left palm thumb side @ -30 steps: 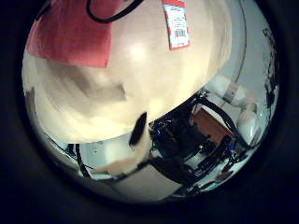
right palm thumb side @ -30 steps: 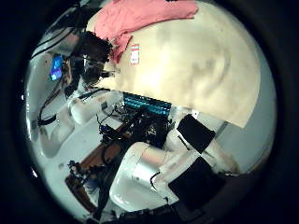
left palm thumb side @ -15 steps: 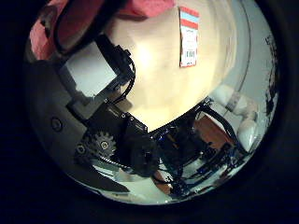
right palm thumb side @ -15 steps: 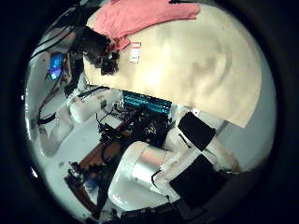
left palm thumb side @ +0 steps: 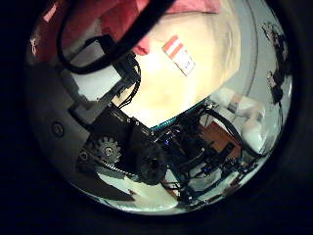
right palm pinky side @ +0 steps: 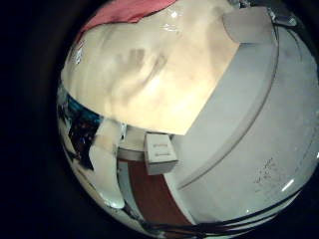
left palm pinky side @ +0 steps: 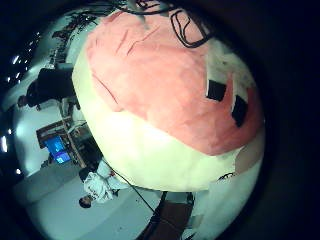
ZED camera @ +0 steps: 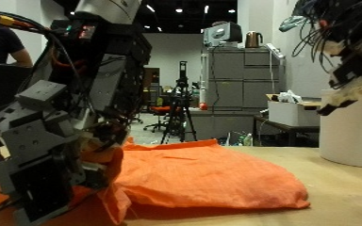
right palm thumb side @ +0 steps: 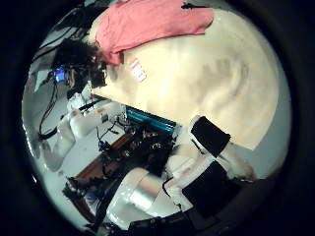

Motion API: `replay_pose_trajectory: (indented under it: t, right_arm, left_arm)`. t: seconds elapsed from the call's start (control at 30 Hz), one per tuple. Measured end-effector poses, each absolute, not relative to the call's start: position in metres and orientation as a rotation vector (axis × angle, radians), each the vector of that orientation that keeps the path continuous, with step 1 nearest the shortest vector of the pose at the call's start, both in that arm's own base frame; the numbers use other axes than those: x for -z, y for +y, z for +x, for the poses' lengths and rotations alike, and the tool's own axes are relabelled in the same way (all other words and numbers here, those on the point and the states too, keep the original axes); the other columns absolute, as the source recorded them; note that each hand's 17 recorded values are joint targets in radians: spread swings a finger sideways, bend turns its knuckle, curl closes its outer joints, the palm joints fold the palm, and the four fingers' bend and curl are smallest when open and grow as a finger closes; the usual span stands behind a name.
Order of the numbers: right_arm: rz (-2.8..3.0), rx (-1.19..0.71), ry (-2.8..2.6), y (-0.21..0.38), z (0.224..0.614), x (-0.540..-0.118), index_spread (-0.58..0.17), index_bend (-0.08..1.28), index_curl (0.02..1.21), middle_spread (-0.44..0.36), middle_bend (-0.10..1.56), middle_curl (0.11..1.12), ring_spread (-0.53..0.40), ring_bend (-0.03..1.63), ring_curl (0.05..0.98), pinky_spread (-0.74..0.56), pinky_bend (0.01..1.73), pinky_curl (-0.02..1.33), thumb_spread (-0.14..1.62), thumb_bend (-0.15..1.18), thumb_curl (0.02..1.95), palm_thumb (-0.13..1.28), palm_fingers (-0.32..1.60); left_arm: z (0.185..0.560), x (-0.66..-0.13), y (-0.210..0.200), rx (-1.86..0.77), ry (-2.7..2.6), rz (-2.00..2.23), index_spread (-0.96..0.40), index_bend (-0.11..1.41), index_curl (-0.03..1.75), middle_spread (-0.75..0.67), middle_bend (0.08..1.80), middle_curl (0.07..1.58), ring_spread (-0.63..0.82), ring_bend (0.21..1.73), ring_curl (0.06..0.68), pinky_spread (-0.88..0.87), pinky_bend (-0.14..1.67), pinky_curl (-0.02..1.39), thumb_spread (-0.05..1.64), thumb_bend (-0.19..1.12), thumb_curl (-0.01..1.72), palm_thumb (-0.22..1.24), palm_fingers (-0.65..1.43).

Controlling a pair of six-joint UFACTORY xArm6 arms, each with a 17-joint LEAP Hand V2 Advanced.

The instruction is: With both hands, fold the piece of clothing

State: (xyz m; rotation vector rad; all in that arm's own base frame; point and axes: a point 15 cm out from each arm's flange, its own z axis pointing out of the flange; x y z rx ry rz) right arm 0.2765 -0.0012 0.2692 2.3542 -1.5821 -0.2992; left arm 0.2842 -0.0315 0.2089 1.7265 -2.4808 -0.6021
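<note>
Since the earlier palm pictures, the left hand's (ZED camera: 62, 179) own dark, geared fingers have come into its thumb-side view. The white and red tag (left palm thumb side: 177, 55) has slid closer to them. This reads as the hand closing in on the garment's edge.

The salmon-orange fabric garment (ZED camera: 219, 174) lies spread and slightly rumpled across the lower half of the outside frame, on the pale tan table top (ZED camera: 344, 202). The left hand stands on the cloth's near end, where the fabric bunches beside it. Whether its fingers pinch the cloth or only press on it cannot be told.

The right hand (ZED camera: 351, 52) hangs high in the top corner of the frame, well clear of the cloth. Its fingers are loose and drooping, with nothing in them.

The step in hand looks like taking the first grip, with no fold made yet. Next, the right hand probably needs to come down to the opposite free edge so both can lift together.

The right thumb-side view shows the garment (right palm thumb side: 148, 25) near one border of the table, with broad bare surface beside it for laying the fold over.
</note>
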Motion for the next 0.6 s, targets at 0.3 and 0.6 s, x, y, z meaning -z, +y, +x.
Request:
replay_pose_trajectory:
  t: [0.3,0.6]
  right_arm:
    - [2.399,0.301,-1.531,0.015,0.290,-0.190,-0.235,0.15,0.33,0.018,0.19,0.30,0.182,0.33,0.220,0.25,0.24,0.32,1.09,-0.03,0.31,0.70,0.17]
    - [2.495,0.254,-1.567,0.042,0.312,-0.142,-0.232,0.16,0.30,0.040,0.19,0.31,0.178,0.34,0.233,0.26,0.27,0.33,1.05,-0.03,0.30,0.64,0.16]
  left_arm:
    - [0.288,-0.251,-0.031,0.569,-2.483,1.729,-0.69,0.48,1.20,-0.53,1.02,0.99,-0.47,1.32,0.528,-0.71,0.99,0.54,0.95,-0.01,0.68,0.90,1.01]
    - [0.291,-0.278,-0.032,0.552,-2.488,1.729,-0.72,0.41,1.33,-0.54,1.00,1.02,-0.46,1.31,0.519,-0.71,0.98,0.54,0.95,-0.02,0.71,0.88,1.03]
